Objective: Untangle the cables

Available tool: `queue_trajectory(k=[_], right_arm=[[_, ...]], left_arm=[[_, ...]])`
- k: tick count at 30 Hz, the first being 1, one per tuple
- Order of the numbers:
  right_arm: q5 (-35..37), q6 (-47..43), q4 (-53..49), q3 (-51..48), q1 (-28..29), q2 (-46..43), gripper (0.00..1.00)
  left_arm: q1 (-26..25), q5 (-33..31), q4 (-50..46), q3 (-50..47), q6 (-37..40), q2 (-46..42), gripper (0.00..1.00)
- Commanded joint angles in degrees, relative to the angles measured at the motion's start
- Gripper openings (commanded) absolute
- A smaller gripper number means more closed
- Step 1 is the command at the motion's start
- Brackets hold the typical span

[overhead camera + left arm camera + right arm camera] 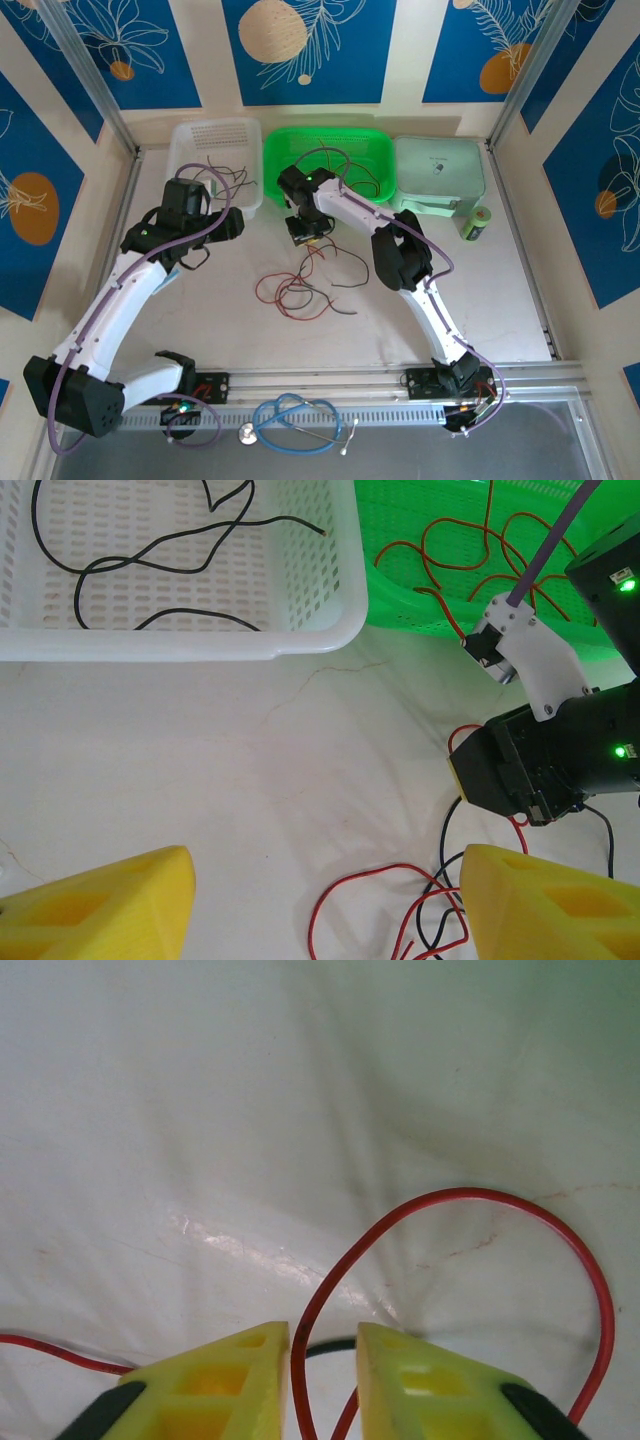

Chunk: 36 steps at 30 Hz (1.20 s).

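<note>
The cables lie in a loose red-and-black tangle at the middle of the worktop, spread more from side to side than from front to back. Its far end runs up under my right end effector, and the rest trails from there toward the near edge.

In the right wrist view one red cable arches away over the surface and comes back down between my fingertips, with a black strand crossing just behind them. The right jaws are drawn in to a narrow slot. That slot looks wider than the wire, so I judge the cable is threaded through and not pinched.

My left end effector hangs over bare worktop to the left of the tangle, spread wide and holding nothing. The nearest red loop lies low and to the right in its view.

The right arm is therefore the nearer one, sitting directly on the strand. The left would have to travel right and toward the near edge to hold the bundle down.

Sorted cables already lie along the far edge, black in the white basket and red in the green basket. I judge the job is partly done.
</note>
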Motion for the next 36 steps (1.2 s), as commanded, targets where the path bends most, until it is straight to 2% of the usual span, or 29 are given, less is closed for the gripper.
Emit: queue_trajectory(k=[1,6,8,14,17,26,36], right_arm=[[-1.83,0.58,-0.72,1.43,-0.15,1.25,0.19],[-2.4,0.91,-0.63,1.98,-0.31,1.53,0.09],[-2.28,1.27,-0.63,2.07,-0.47,1.44,0.0],[-1.79,3.78,1.12,1.27,-1.16,-2.17,0.0],[-1.44,5.83,3.53,-0.78,-1.52,-7.1,0.0],[-1.82,13.7,12.61,-10.95,-2.75,-24.87,0.0],[-5.04,20.6,21.29,-18.3,-4.15,-39.24,0.0]], left_arm=[[-0.12,-0.09,-0.76,0.21,-0.77,-0.77,0.7],[-0.08,0.09,-0.74,0.06,-0.84,-0.75,0.7],[-0.05,0.09,-0.74,0.13,-0.88,-0.87,0.7],[-0.14,2.21,-0.35,0.32,-0.18,-1.6,0.7],[-0.34,5.89,1.88,-0.49,1.31,-3.1,0.69],[-2.29,20.13,16.4,-7.08,4.15,-8.45,0.63],[-8.88,23.82,21.16,-7.7,9.35,-5.89,0.62]])
